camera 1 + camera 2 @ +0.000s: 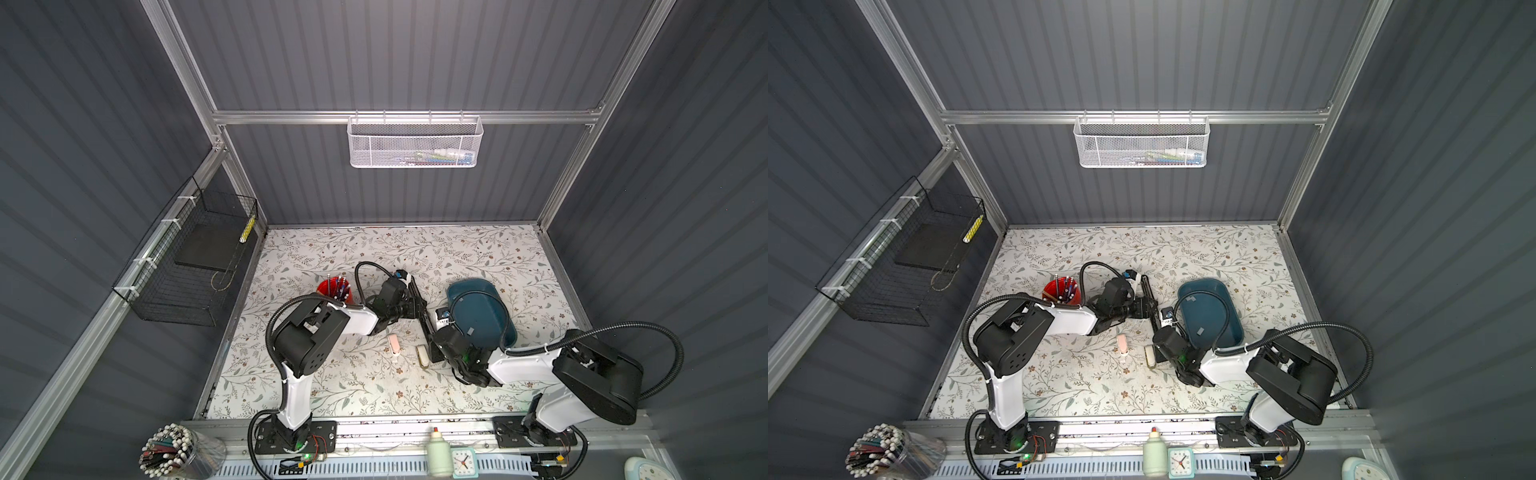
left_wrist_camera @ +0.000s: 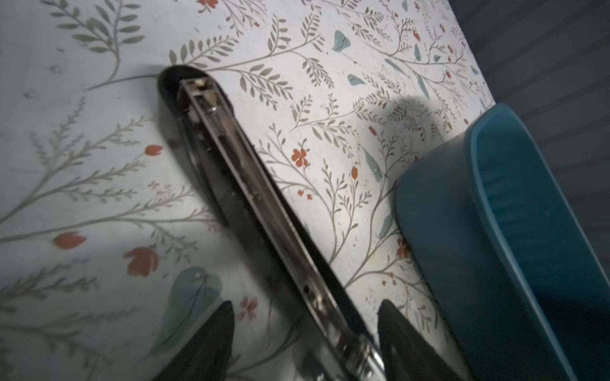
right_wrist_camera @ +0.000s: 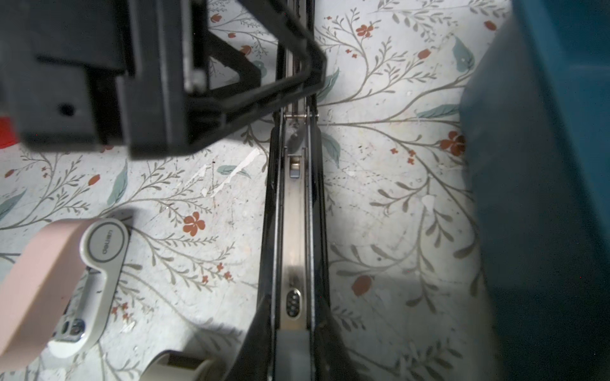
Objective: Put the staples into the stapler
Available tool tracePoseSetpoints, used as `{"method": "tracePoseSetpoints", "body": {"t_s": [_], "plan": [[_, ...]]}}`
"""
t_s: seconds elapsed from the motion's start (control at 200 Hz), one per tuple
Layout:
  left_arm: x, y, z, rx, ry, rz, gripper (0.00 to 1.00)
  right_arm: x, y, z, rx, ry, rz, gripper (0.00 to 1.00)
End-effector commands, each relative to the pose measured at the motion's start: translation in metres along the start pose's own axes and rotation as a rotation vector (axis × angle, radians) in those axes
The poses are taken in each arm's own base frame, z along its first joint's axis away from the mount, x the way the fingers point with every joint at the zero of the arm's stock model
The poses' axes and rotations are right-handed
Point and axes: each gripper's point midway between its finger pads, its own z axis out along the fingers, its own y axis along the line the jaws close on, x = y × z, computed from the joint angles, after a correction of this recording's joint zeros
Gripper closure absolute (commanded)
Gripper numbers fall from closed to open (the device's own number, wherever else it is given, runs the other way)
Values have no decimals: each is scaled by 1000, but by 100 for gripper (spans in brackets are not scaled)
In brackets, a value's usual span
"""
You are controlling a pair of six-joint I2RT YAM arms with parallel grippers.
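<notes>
The left gripper (image 2: 305,308) stood spread, its two dark fingers (image 2: 204,343) on either side of the stapler (image 2: 231,148) with a clear gap at each side, touching nothing. The right gripper (image 3: 293,316) was pressed together on the opposite end of that same stapler, pinching its black sides.

There was one black stapler, folded out flat on the table (image 1: 374,395) between the two grippers. Its metal channel faced up in the left wrist view, and its base plate with the anvil showed in the right wrist view. Whether any strip sat in the channel could not be told.

Just to the right of the stapler stood one teal tray (image 1: 509,328). Two staples (image 1: 469,331) could be counted on its floor in both top views as small grey strips, well apart from each other, one near the front and one toward the back. The right arm's cable crossed over the tray.

To the left of the stapler lay two small devices side by side, apart from each other: one pink-and-white device (image 1: 393,344) and one cream device (image 1: 423,356). Behind the left arm stood one red cup (image 1: 328,286) holding several pens.
</notes>
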Motion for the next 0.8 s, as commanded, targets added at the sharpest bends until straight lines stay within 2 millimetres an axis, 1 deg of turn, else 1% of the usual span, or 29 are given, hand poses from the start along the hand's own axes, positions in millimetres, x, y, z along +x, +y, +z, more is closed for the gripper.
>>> {"method": "tracePoseSetpoints", "body": {"t_s": [0.0,0.045,0.08,0.14,0.23,0.28,0.42,0.525,0.635,0.71,0.795], "plan": [[1,3,14,24,23,-62,29,-9,8,-5,-48,-38,24,86],[0,7,20,39,24,-84,29,-9,8,-6,-54,-41,21,87],[-1,13,24,45,23,-107,29,-8,8,-6,-58,-40,18,87],[-7,20,30,76,13,-133,29,-8,9,-8,-67,-46,14,87],[-19,28,31,95,-18,-152,30,-6,8,-9,-66,-50,7,88],[-26,29,28,94,-40,-143,30,-4,6,-9,-63,-51,2,88],[-45,16,23,135,-79,-92,32,-2,7,-11,-74,-60,-18,89],[-54,8,17,156,-107,-53,36,-2,4,-11,-62,-67,-21,89],[-63,-3,9,198,-141,-8,41,-4,6,-11,-71,-77,-23,89],[-66,-15,2,257,-170,28,46,-5,7,-11,-82,-88,-27,89],[-65,-26,-6,322,-198,70,47,-6,7,-12,-88,-104,-28,88]]}}
